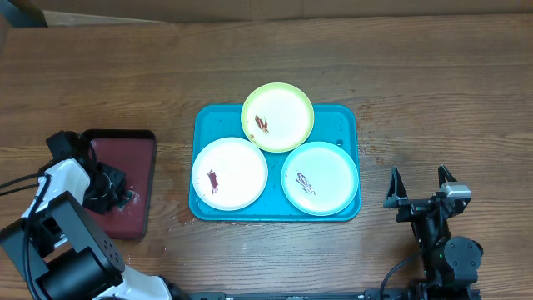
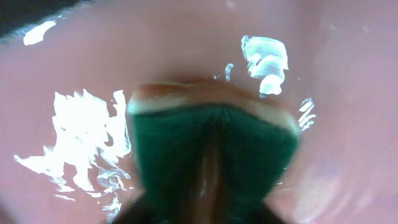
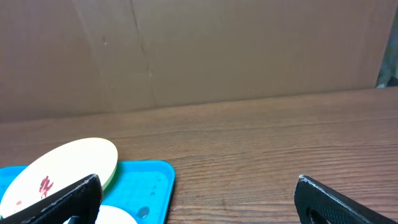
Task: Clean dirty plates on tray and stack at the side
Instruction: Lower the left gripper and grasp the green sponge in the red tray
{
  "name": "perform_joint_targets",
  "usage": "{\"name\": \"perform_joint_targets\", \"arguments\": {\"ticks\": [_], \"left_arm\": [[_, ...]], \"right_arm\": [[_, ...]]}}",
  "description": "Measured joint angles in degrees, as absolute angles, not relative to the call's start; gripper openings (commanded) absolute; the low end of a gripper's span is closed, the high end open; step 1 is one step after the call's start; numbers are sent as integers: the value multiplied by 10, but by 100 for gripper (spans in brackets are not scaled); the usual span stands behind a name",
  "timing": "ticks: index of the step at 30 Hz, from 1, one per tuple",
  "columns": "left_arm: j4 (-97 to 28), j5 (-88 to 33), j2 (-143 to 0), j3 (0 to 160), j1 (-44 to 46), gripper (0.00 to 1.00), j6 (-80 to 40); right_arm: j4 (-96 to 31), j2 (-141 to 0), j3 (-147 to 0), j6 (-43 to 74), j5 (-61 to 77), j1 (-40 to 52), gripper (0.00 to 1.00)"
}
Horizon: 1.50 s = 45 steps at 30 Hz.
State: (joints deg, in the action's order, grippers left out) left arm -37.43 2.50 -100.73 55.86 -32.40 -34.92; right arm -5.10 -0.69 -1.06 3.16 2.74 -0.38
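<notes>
While left fingers (image 1: 110, 185) pinch a sponge (image 2: 211, 155), right fingers (image 3: 348, 199) wide apart, far from the plates (image 1: 229, 172).

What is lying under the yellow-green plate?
Its edge overlaps the rims of the white plate and mint plate. The blue tray floor beneath is covered.

Yellow-green plate (image 1: 287, 104), white-pink plate (image 1: 241, 162), pale mint plate (image 1: 329, 167): all 3 w/ reddish-brown smears (image 1: 261, 125). Big tray (image 1: 346, 117) bright turquoise. Small tray (image 1: 137, 146) dark red, black rim. Table (image 1: 416, 67) brown, wood grain. Sponge (image 2: 168, 155) dark green, tan top edge.
</notes>
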Motion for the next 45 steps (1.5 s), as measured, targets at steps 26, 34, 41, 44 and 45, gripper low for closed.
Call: {"name": "perform_joint_targets", "arguments": {"ticks": [26,34,41,44,45], "left_arm": [[-440,-123,-1016,574,-330,51,-340],[-426,-136,-1021,569,-330,4,-338],[-421,-124,-1021,569,-326,100,-340],[-406,-113,-1015,573,-324,100,-340],[-397,-103,-1014,575,-323,100,-340]], "right_arm": [[-51,-7,-11,31,27,-4,100],[-51,-7,-11,32,27,-4,100],[-51,-7,-11,32,28,-4,100],[-51,-7,-11,32,28,-4,100],[-51,-7,-11,32,27,-4,100]]}}
